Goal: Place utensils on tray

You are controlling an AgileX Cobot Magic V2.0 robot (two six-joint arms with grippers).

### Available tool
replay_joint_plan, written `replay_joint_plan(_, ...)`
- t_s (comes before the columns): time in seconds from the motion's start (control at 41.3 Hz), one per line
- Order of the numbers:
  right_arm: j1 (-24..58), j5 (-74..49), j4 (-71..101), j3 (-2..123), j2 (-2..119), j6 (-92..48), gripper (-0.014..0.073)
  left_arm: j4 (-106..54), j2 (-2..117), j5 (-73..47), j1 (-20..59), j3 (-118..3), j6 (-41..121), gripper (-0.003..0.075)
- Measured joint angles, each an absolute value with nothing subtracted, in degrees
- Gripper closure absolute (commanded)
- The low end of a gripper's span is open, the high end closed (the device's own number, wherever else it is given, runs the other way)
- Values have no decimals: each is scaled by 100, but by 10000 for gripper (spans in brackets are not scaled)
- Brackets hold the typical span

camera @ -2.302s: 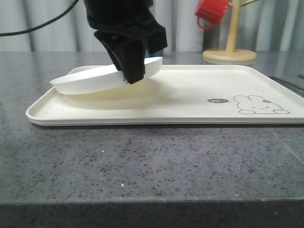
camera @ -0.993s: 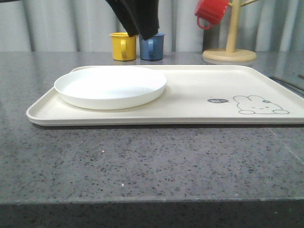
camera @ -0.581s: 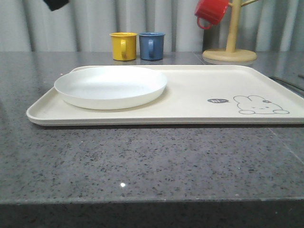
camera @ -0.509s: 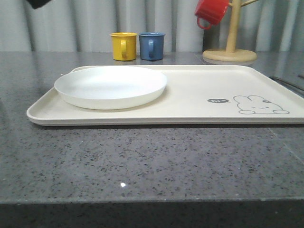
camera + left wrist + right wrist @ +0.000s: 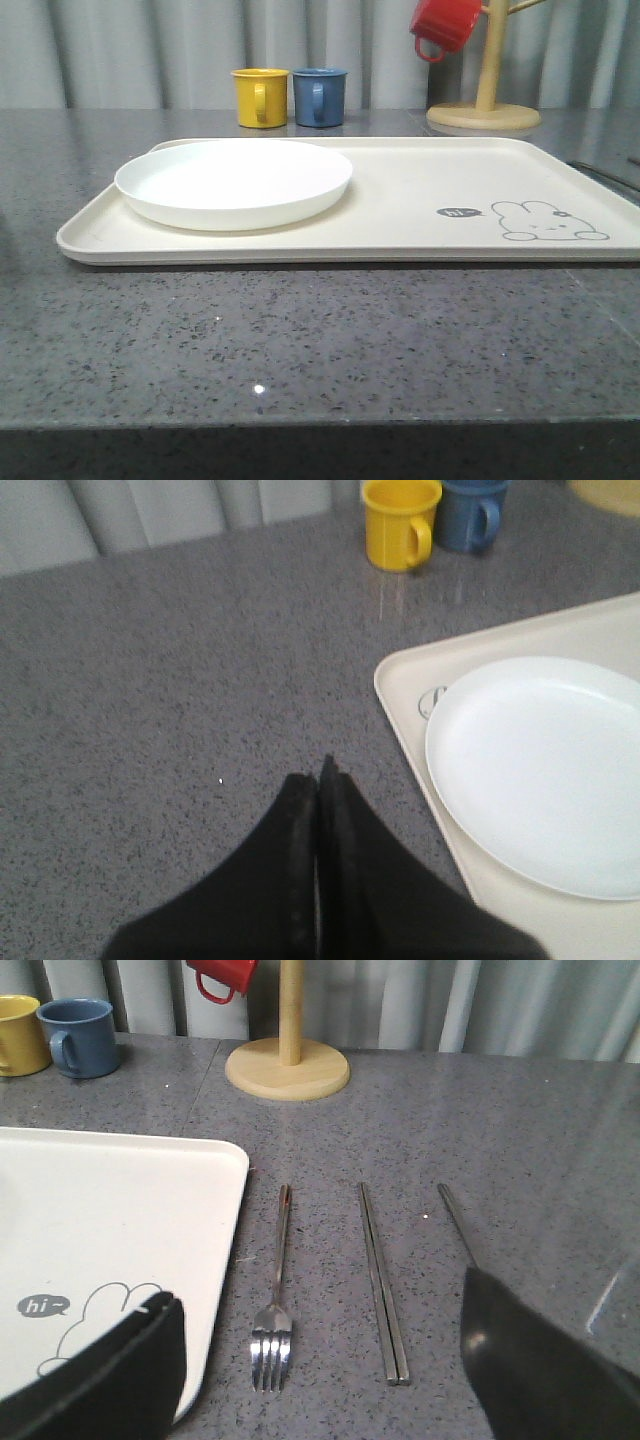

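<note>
Right under my right wrist, my right fingers (image 5: 320, 1380) are spread wide apart over the grey desk (image 5: 300, 340), holding nothing, and that stance suits the silverware lying just ahead. Nearest is the fork (image 5: 276, 1290), tines toward me, just beside the tray (image 5: 120, 1200) edge but still on the desk. Next to it the chopsticks (image 5: 382, 1282) lie side by side, touching, and beyond those a thin metal handle (image 5: 454, 1222) runs under my right fingertip; probably the spoon, though its bowl is hidden from me. All three sit in a neat row parallel to the tray's short side, easy to pick one at a time. Over on the other side, my left fingers (image 5: 318, 810) are pressed together, empty, hanging above bare desk just off the tray's corner, clear of the work. The plate (image 5: 233, 182) already rests flat on the left half of the tray, leaving the rabbit drawing (image 5: 548, 222) end free for the silverware. I reckon the fork comes next, being closest. Farther back stand the yellow mug (image 5: 259, 97) and blue mug (image 5: 320, 96), then the wooden mug stand (image 5: 484, 110) with a red mug (image 5: 446, 26) hanging.
</note>
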State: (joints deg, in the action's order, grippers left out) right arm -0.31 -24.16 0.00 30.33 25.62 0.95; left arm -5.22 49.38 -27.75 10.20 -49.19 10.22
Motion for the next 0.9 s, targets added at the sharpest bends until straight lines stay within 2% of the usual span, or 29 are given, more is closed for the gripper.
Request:
replay_joint_plan(0.218,-31,-2416,0,3033,2562,95,4,-522,3217,-1808,1020,-3352,1022,739)
replay_joint_plan(0.533,-31,-2416,0,3033,2562,95,4,-512,1265,-1662,1020,-2192,1022,739)
replay_joint_plan(0.896,-31,-2416,0,3033,2562,95,4,-504,811,-1560,1020,-2071,1019,739)
